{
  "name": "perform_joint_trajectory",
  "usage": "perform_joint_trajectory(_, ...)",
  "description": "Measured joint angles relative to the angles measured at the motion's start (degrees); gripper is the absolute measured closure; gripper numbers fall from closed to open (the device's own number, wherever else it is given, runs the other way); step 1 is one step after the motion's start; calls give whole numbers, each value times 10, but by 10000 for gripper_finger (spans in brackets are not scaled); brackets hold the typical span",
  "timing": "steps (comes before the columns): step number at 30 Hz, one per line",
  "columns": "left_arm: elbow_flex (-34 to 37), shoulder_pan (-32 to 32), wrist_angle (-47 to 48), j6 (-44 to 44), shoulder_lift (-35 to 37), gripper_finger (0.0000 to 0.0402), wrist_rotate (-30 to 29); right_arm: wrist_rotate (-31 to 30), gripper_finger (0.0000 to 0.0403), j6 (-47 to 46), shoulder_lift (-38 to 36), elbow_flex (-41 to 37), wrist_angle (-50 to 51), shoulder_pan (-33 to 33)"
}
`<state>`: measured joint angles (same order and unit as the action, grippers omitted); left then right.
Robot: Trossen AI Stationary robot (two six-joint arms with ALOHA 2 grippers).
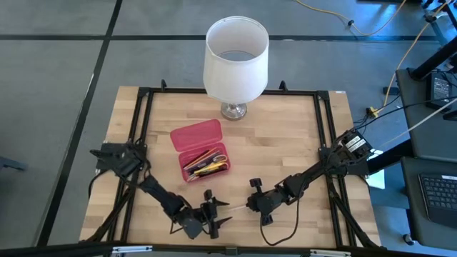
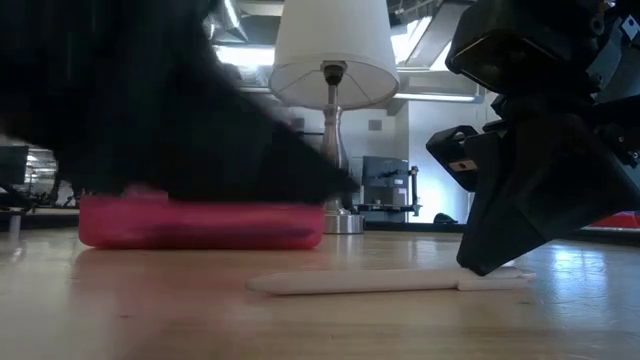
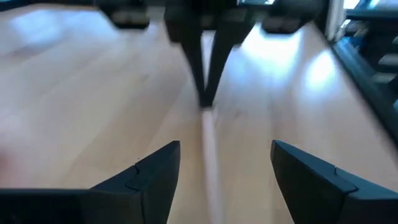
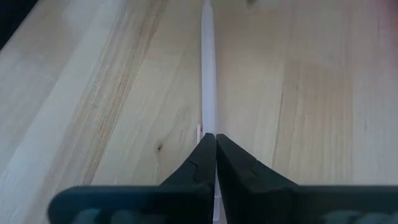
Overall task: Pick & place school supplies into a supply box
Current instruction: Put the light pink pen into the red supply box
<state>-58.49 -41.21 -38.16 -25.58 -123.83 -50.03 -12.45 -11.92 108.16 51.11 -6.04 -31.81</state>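
A pale pen [image 1: 232, 204] lies flat on the wooden table near its near edge, between my two grippers. My right gripper [image 1: 249, 205] is shut on the pen's right end. My left gripper [image 1: 217, 213] is open at the pen's left end; in the left wrist view the pen [image 3: 209, 162] runs between its spread fingers [image 3: 155, 171] without touching them. The red supply box [image 1: 196, 136] sits open farther back, its tray holding several pens and pencils [image 1: 206, 165]. In the low view the pen [image 2: 390, 283] rests on the table in front of the box [image 2: 200, 226]. My right gripper [image 4: 216, 140] pinches the pale pen at its right end [image 4: 208, 124] between the two shut fingertips. The fingers come slanting down from the table's right and lie along the pen. The pen's length stretches away from them, resting on the table.
A white-shaded lamp [image 1: 235, 61] on a metal base stands at the table's far edge behind the box. A black frame [image 1: 143, 114] runs round the tabletop. Bare wood lies between the box and the right side of the frame.
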Motion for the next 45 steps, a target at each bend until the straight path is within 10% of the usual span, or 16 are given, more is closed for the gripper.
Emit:
perform_joint_trajectory(13,-2,1,-16,-44,-65,165,-39,0,389,0,0,0,0,0)
perform_joint_trajectory(33,0,2,-5,-38,-71,366,-21,-6,388,2,0,0,0,1)
perform_joint_trajectory(45,-1,1,-9,-38,-71,379,-23,6,389,0,-85,-3,48,-9)
